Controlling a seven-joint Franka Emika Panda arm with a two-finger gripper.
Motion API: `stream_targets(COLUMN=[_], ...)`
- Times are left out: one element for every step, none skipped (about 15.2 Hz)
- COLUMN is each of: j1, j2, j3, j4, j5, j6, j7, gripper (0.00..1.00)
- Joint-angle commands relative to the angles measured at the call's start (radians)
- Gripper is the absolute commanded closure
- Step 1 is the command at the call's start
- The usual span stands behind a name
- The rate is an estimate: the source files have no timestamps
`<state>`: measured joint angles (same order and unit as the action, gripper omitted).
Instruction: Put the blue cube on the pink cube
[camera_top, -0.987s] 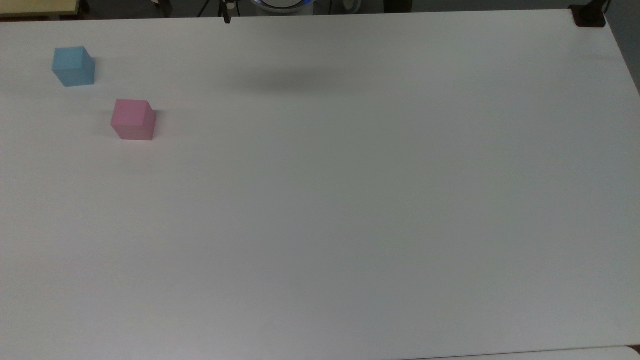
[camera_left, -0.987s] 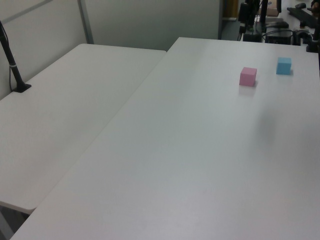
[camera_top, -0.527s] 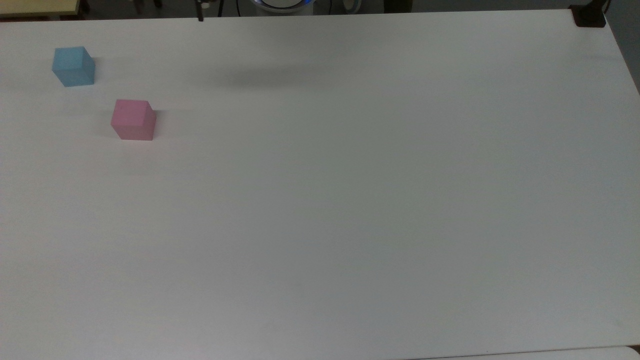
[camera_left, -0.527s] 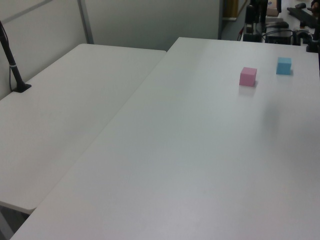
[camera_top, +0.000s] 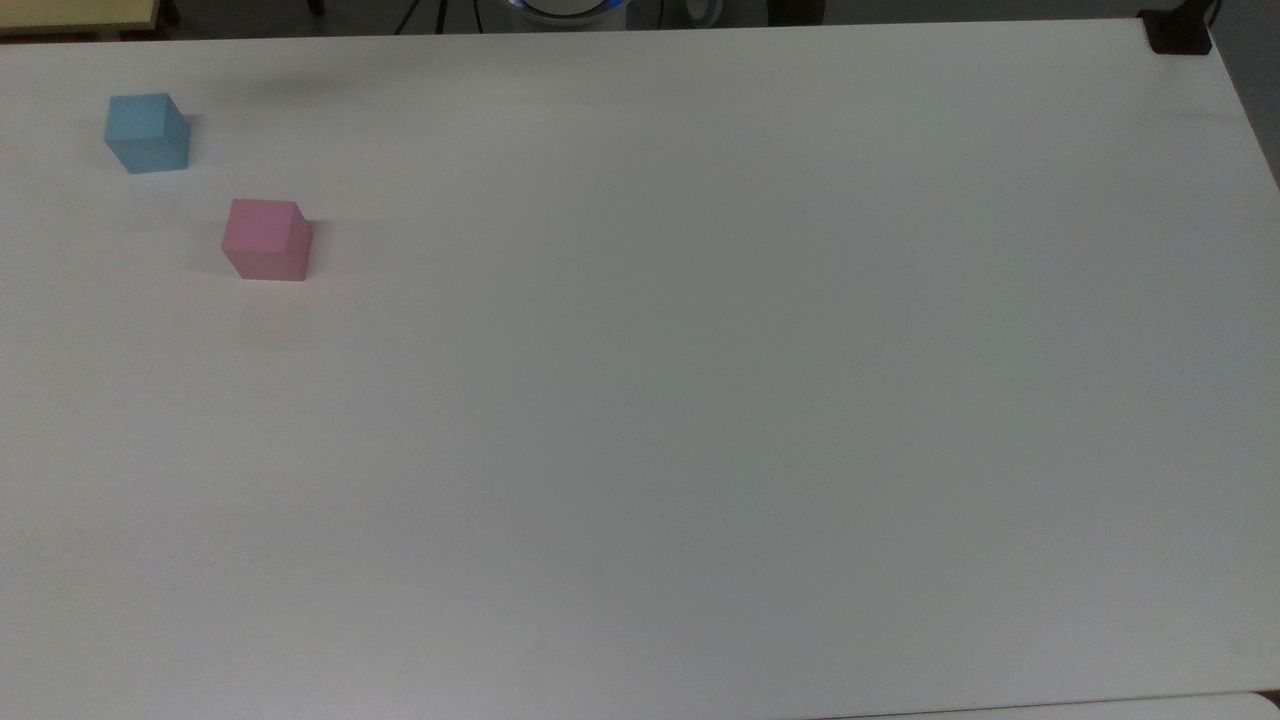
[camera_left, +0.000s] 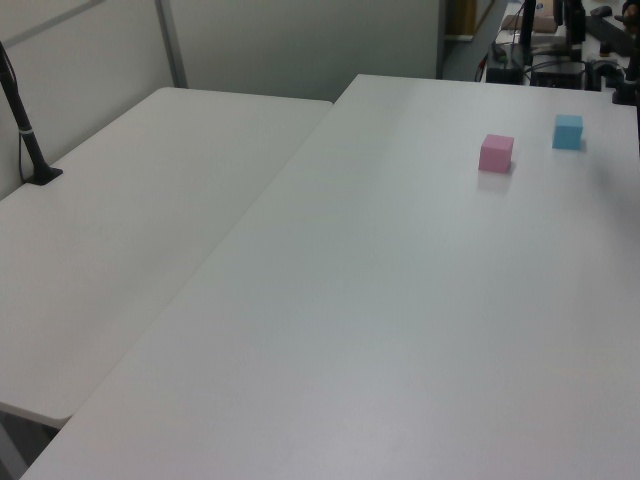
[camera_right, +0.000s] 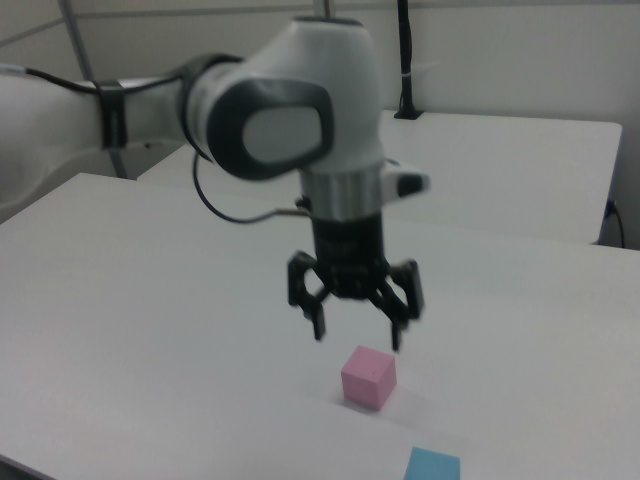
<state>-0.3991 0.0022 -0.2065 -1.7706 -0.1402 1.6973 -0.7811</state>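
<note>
Gripper (camera_right: 357, 337) fingers spread, empty, mid-frame in right view above pink cube (camera_right: 368, 378), blue cube (camera_right: 433, 466) at bottom edge, both resting apart on white table (camera_right: 150, 320).

My arm (camera_right: 280, 110) is glossy white with dark grey joint covers, a thin black cable looping beneath the wrist, and a black gripper (camera_right: 358, 333) with two slim dark fingers (camera_right: 398, 325)

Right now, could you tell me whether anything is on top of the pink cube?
Nothing rests on the pink cube; its top face is bare. In the right view the open gripper hangs in the air above it. The blue cube sits apart on the table.
</note>
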Motion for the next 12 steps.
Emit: stream_targets(j1=[-0.026,-0.026,-0.026,-0.026,-0.029,-0.032,-0.033,-0.041,-0.044,-0.046,-0.046,-0.046], j2=[0.007,0.01,0.016,0.037,0.062,0.094,0.12,0.146,0.162,0.173,0.179,0.2], j3=[-0.072,-0.094,-0.108,-0.11,-0.111,-0.111,-0.111,-0.111,-0.111,-0.111,-0.111,-0.111], j4=[-0.137,-0.183,-0.222,-0.24,-0.242,-0.242,-0.242,-0.242,-0.242,-0.24,-0.243,-0.239], j5=[0.004,0.004,0.005,0.007,0.007,0.007,0.008,0.008,0.02,0.057,0.085,0.089], j6=[0.186,0.264,0.341,0.393,0.419,0.435,0.461,0.496,0.518,0.521,0.525,0.525], j7=[-0.012,-0.014,-0.014,-0.007,-0.007,-0.009,-0.006,-0.003,0.0,0.012,0.016,0.017], gripper=[0.0,0.0,0.0,0.0,0.0,0.0,0.0,0.0,0.0,0.0,0.0,0.0])
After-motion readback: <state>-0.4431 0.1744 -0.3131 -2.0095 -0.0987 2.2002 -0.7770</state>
